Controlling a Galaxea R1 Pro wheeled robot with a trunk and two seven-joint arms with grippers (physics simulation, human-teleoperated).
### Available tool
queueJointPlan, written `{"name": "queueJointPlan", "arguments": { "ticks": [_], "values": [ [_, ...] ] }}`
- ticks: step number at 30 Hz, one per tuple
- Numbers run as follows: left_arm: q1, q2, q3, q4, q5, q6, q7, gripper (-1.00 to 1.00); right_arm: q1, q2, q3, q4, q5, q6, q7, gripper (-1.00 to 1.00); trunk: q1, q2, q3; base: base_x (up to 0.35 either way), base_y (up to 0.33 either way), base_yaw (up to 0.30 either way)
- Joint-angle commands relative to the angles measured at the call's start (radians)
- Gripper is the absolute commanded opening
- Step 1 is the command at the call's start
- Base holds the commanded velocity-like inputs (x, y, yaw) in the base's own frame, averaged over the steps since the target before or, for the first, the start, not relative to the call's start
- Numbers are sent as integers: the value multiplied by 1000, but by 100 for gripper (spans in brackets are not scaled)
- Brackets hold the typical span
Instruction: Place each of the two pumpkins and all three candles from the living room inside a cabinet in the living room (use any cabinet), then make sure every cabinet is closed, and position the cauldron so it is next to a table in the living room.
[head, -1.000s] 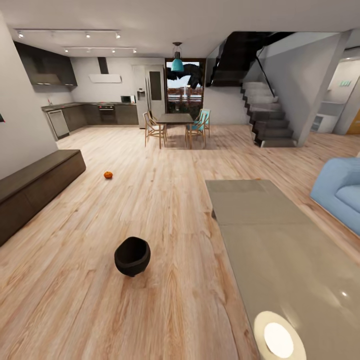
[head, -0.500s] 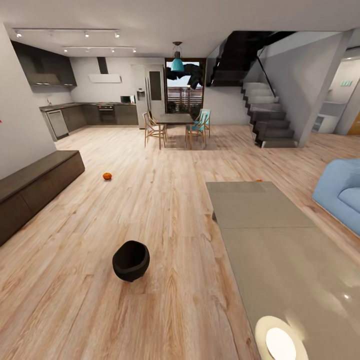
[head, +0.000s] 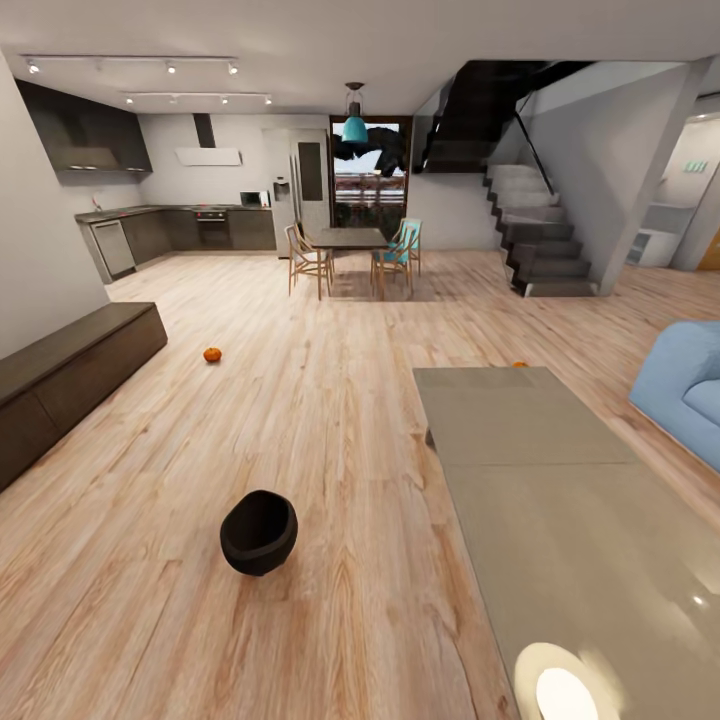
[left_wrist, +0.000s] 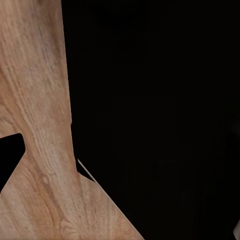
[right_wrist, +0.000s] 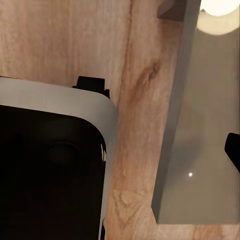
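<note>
Cauldron stands upright on the floor left of the table; one pumpkin sits beyond it, near the cabinet. Approach squarely. Gripper states: cannot tell.

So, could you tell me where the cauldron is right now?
In the head view the cauldron sits on the wooden floor, left of the grey table with a gap between them, and nearer the camera than the pumpkin.

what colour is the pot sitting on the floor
Matte black; the cauldron shows best in the head view, on the wooden floor.
</note>
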Motion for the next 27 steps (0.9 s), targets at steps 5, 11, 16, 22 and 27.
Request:
{"name": "queueJointPlan", "arguments": {
  "ticks": [5, 11, 16, 22, 27],
  "values": [
    [0, 0, 0, 0, 0, 0, 0, 100, 0, 0, 0, 0, 0, 0, 0, 100, 0, 0, 0, 17, 0, 0],
    [0, 0, 0, 0, 0, 0, 0, 100, 0, 0, 0, 0, 0, 0, 0, 100, 0, 0, 0, 2, 0, 0],
    [0, 0, 0, 0, 0, 0, 0, 100, 0, 0, 0, 0, 0, 0, 0, 100, 0, 0, 0, 4, 0, 0],
    [0, 0, -1, 0, 0, 0, 0, 100, 0, 0, 0, 0, 0, 0, 0, 100, 0, 0, 0, 183, 0, 0],
    [0, -1, -1, 0, 0, 0, 0, 100, 0, 0, 0, 0, 0, 0, 0, 100, 0, 0, 0, 75, 0, 0]
  ]
}}
